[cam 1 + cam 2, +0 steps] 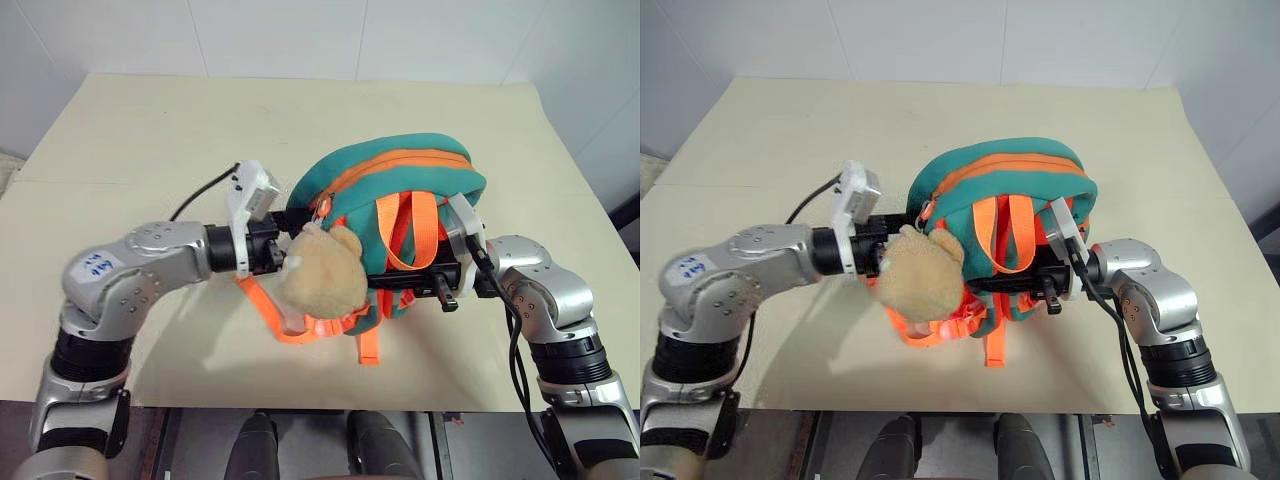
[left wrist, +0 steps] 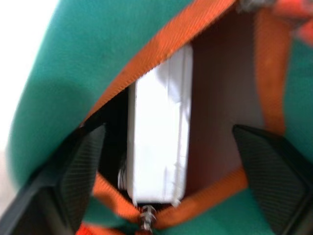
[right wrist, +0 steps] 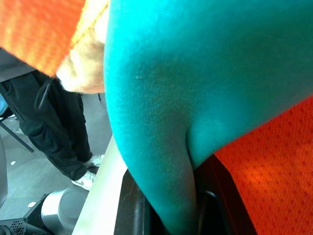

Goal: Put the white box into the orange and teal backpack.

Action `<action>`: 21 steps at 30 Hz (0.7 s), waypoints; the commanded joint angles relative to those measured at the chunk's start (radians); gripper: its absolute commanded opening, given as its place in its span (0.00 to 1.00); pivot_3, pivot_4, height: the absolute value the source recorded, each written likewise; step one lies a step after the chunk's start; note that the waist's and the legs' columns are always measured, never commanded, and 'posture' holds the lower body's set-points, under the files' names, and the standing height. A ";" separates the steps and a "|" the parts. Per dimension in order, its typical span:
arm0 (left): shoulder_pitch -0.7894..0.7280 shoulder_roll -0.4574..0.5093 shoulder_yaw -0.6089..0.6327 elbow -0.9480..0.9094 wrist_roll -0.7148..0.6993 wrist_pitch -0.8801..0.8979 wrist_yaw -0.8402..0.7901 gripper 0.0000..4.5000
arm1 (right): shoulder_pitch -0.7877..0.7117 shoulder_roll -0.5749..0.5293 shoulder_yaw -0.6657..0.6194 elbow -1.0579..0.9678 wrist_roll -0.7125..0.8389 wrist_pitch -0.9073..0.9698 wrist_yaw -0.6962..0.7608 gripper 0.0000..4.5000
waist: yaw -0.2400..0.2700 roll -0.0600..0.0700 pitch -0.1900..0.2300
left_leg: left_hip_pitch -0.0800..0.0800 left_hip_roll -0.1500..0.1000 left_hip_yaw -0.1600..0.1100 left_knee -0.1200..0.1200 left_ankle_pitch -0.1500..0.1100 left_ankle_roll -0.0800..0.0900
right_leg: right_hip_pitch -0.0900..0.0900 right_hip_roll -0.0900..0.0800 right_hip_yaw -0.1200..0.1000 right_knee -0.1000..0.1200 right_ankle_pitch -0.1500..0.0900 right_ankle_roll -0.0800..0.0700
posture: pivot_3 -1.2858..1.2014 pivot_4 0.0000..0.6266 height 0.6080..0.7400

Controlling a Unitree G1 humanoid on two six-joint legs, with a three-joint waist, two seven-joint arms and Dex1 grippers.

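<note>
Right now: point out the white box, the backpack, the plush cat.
white box (image 2: 159, 137): left wrist view, its broad white face.
backpack (image 1: 400, 170): left eye view, teal top panel.
plush cat (image 1: 322, 272): left eye view, its tan body.

Both arms are silver-grey metal with black ribbed joints; the left arm (image 1: 130, 275) carries a blue-marked white sticker, and black cables trail from the white wrist mounts (image 1: 252, 195).
</note>
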 commanded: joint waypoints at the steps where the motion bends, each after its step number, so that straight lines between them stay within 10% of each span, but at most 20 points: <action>1: -0.036 0.036 0.069 -0.058 -0.035 0.015 -0.008 0.99 | -0.013 0.009 0.008 -0.007 -0.010 -0.009 -0.007 0.00 | 0.000 0.000 0.000 | 0.000 0.000 0.000 0.000 0.000 0.000 | 0.000 0.000 0.000 0.000 0.000 0.000 | 0.52 0.24 1.00; 11: 0.035 0.241 0.343 -0.139 -0.303 0.148 -0.014 0.99 | -0.032 0.027 0.012 0.013 -0.020 -0.019 -0.006 0.00 | -0.014 0.000 0.000 | 0.000 0.000 0.000 -0.003 0.000 0.000 | -0.001 0.000 0.000 -0.001 0.000 0.000 | 0.52 0.24 1.00; 21: 0.442 0.388 0.825 -0.216 -0.588 0.185 -0.006 0.99 | -0.032 0.027 0.002 0.026 -0.023 -0.028 0.004 0.00 | -0.022 0.000 0.000 | 0.001 0.001 0.000 -0.004 0.000 0.000 | -0.001 -0.001 -0.001 0.000 -0.002 -0.002 | 0.52 0.24 1.00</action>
